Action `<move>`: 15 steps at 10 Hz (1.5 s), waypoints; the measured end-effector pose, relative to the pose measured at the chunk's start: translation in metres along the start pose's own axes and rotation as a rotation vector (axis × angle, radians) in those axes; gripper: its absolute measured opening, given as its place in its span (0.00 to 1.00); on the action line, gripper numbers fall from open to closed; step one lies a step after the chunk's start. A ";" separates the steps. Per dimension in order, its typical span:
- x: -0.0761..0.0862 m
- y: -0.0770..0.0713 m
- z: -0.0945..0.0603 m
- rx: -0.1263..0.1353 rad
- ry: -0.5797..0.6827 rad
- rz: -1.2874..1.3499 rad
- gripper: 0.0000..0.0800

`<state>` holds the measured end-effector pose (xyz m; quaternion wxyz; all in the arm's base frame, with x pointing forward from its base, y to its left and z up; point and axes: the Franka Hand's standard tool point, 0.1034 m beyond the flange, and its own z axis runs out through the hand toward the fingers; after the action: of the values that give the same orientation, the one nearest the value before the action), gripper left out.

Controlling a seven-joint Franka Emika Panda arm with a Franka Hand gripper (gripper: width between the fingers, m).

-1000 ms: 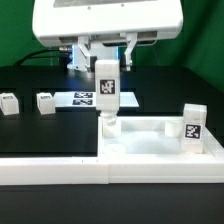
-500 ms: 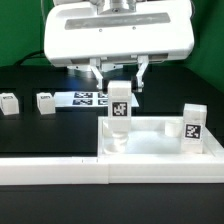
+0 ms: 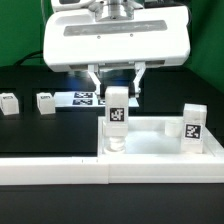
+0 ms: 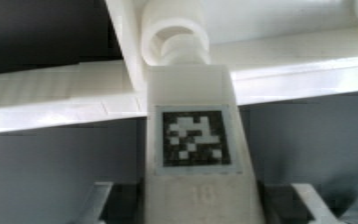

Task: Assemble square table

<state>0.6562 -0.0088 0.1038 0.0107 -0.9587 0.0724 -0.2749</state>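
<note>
A white block leg [image 3: 117, 115] is held upright by the tool [image 3: 117, 94], whose two fingers [image 3: 98, 88] are closed narrowly against the leg's upper sides. The leg's black-and-white tag [image 3: 117, 114] is turned toward the exterior camera. The leg is placed over the corner of the square top [image 3: 150, 148] on the exterior view's left, and its narrower lower end is met there by the round corner socket [image 3: 115, 142]. Whether that end is fully seated cannot be told.

The square top, a white tray with a raised rim, is set on the dark tabletop [image 3: 40, 130], toward the exterior view's right. A second leg [image 3: 192, 127] is seen standing upright at the top's side on the exterior view's right, with its own tag facing the camera. Two loose legs [image 3: 10, 103] [image 3: 45, 101] are laid on the tabletop toward the exterior view's left, well apart from the top. The marker board [image 3: 84, 98] is seen flat behind the held leg, near the loose legs. A long white rail [image 3: 50, 172] is laid along the front edge, just beside the top's near rim.

In the wrist view, the leg [image 4: 194, 120] is seen lengthwise with its tag [image 4: 197, 140] sharp enough to be made out as a pattern only. The fingers [image 4: 108, 205] are seen on both sides of it, with the tool [image 4: 197, 205] centred on it. Beyond the leg's far end, the round socket [image 4: 172, 45] is seen at the corner of the top [image 4: 51, 95], lined up with the leg.
</note>
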 end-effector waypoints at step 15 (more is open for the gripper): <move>-0.004 0.005 0.012 -0.012 0.030 -0.003 0.81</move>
<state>0.6589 -0.0133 0.0914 0.0032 -0.9547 0.0728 -0.2886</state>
